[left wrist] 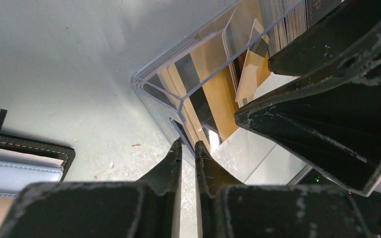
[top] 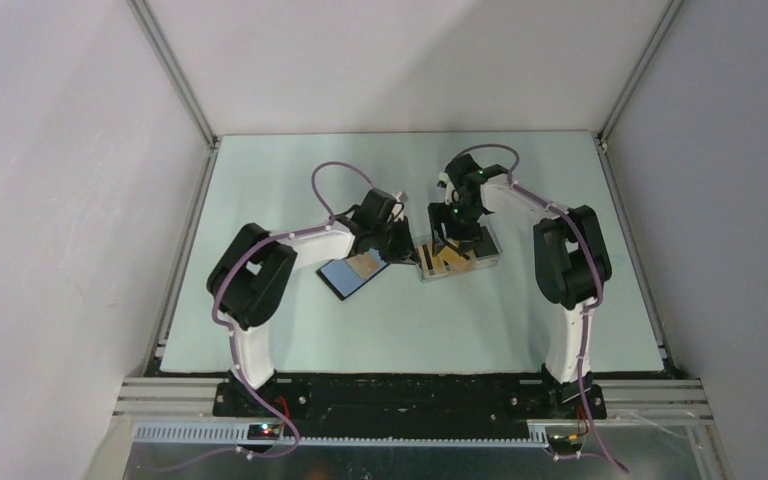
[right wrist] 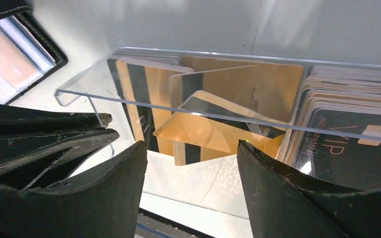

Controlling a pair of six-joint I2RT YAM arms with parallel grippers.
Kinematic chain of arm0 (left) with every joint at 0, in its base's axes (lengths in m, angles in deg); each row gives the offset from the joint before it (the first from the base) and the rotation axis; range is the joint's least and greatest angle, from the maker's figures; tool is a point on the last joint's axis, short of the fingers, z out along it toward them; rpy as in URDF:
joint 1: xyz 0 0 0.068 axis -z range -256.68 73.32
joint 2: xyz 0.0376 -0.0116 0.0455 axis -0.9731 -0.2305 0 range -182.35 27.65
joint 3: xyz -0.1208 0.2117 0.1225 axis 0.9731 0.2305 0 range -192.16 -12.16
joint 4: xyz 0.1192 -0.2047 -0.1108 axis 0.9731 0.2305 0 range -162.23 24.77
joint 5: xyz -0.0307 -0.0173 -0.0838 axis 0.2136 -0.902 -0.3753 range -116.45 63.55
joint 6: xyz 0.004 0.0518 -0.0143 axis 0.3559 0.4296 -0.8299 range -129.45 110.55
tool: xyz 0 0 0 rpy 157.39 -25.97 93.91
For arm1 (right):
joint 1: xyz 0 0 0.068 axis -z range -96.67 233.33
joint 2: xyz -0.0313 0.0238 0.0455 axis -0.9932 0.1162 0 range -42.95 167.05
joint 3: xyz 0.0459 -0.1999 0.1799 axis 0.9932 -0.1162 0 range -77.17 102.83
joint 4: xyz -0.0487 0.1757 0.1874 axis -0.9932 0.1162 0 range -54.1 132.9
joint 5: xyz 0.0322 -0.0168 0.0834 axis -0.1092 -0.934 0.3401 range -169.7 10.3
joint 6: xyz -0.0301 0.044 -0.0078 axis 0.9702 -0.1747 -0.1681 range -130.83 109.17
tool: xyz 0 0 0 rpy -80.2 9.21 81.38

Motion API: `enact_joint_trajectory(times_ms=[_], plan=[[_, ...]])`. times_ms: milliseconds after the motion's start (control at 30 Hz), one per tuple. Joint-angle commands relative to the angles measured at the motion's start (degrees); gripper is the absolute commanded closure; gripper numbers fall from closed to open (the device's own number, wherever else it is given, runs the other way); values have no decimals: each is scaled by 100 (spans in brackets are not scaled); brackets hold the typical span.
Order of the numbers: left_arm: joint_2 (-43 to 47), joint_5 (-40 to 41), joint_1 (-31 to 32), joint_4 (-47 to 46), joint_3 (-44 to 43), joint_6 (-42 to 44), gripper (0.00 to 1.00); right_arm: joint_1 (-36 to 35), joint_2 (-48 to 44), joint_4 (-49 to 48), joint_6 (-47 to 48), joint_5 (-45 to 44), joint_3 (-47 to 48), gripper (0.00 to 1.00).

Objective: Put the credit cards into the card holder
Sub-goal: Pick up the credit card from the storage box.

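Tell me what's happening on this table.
Both arms are working at a clear tray of orange-yellow credit cards. The right gripper hangs open over a loose, tilted card in the tray. The left gripper, its fingers all but closed, sits at the tray's corner with the tray's clear edge held. The card holder lies open on the table, left of the tray.

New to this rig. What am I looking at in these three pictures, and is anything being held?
Two robot arms stand on a table. The overhead picture shows both: left arm, right arm. The other two come from cameras on their wrists, looking past their own black jaws. On the table lie an open card holder and a clear tray of cards. The right jaws hang open over the tray; the left jaws are almost shut near its corner. The left jaws hold the tray's edge; the right hold nothing.
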Motion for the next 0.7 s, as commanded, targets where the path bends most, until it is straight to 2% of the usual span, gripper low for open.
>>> enact_joint_trajectory(times_ms=[0, 200, 400, 667], plan=[[-249, 242, 2, 405, -27, 224, 93, -119, 45, 100, 162, -356, 378, 29], [-249, 242, -2, 400, -17, 228, 93, -124, 211, 208, 196, -395, 441, 30], [-263, 225, 2, 403, -18, 243, 93, -309, 102, 25, 273, -1129, 355, 28], [-275, 218, -2, 406, -26, 235, 94, -401, 326, -61, 377, -1167, 393, 29]])
